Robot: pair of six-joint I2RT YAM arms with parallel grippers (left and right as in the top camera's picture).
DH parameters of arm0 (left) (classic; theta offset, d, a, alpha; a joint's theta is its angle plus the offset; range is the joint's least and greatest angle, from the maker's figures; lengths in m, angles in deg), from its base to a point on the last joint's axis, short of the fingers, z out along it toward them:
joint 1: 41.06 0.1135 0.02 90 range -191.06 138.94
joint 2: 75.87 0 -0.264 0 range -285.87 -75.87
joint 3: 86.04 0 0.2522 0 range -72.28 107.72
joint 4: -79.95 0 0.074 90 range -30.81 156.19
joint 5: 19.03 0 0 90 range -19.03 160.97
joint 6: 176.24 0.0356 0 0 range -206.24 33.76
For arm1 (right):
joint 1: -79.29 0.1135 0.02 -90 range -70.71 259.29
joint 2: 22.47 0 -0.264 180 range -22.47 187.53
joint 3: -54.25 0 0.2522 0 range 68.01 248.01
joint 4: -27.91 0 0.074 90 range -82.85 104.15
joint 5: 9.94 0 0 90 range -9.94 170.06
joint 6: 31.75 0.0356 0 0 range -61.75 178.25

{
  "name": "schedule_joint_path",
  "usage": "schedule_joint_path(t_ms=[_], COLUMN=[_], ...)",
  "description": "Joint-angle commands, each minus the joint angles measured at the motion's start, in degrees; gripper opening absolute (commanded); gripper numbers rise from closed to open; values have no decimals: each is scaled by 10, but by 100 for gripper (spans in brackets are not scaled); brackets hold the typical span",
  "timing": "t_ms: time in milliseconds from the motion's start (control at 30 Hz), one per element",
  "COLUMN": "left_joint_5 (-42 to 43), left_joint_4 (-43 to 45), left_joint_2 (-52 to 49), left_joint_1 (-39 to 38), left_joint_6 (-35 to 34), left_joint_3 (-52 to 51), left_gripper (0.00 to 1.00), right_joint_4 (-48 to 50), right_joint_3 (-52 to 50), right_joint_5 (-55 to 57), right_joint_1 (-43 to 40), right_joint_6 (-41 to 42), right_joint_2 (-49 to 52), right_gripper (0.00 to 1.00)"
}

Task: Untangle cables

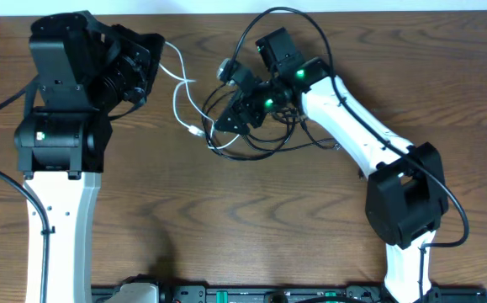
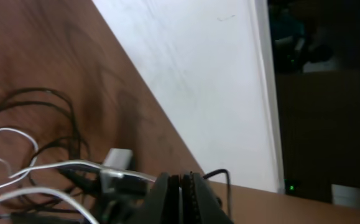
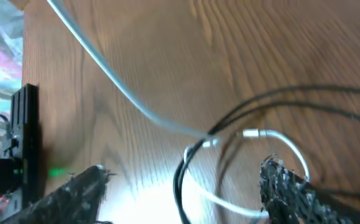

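Overhead: black cables (image 1: 281,10) knotted under the spread right gripper (image 1: 230,99); left gripper (image 1: 159,46) pinches the white cable (image 1: 191,81), only partly freed.

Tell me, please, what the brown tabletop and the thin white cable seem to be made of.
The brown tabletop: wood or wood-look laminate, matt; grain lines show. The thin white cable: probably plastic-sheathed, smooth, slightly glossy; it bends in soft loops.
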Motion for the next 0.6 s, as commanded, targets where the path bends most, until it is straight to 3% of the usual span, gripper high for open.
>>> schedule_joint_path(t_ms=[0,233,367,567], left_joint_5=[27,50,56,55], left_joint_4=[4,4,4,4], left_joint_2=[7,7,7,7], left_joint_1=[2,2,2,2], left_joint_6=[-12,-15,-18,-17], left_joint_3=[8,8,8,8], left_gripper=[7,7,7,7], right_joint_4=[23,89,114,106], right_joint_3=[1,1,1,1], right_joint_5=[-9,26,45,66], right_joint_1=[23,45,49,45], right_joint_6=[-25,18,47,52], right_joint_2=[20,42,45,45], right_gripper=[76,72,53,53])
